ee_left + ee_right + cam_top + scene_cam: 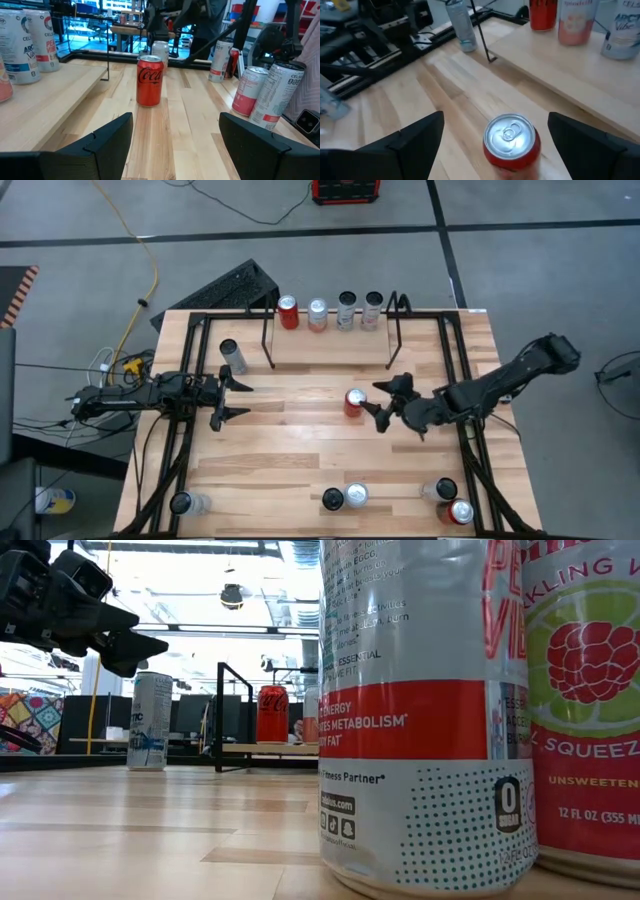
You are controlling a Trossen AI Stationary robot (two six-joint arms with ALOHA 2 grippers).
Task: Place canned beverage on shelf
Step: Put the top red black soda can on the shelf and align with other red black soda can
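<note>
A red cola can (354, 402) stands upright on the wooden table's middle; the right wrist view looks down on its silver top (510, 131). My right gripper (384, 402) is open just right of the can and a little above it. Its fingers (422, 135) point toward the can without touching. My left gripper (228, 400) waits open at the table's left, pointing level at the same can (150, 80). The shelf (268, 340), a low wooden board on thin black legs at the far edge, carries several upright cans, among them a red one (288, 312) and a pale one (317, 314).
A white can (233, 356) stands left of the shelf. Several cans (356, 495) stand along the near edge, two of them (430, 710) close before the low camera. Black tubular rails (470, 450) run along both table sides. Bare wood lies between the red can and the shelf.
</note>
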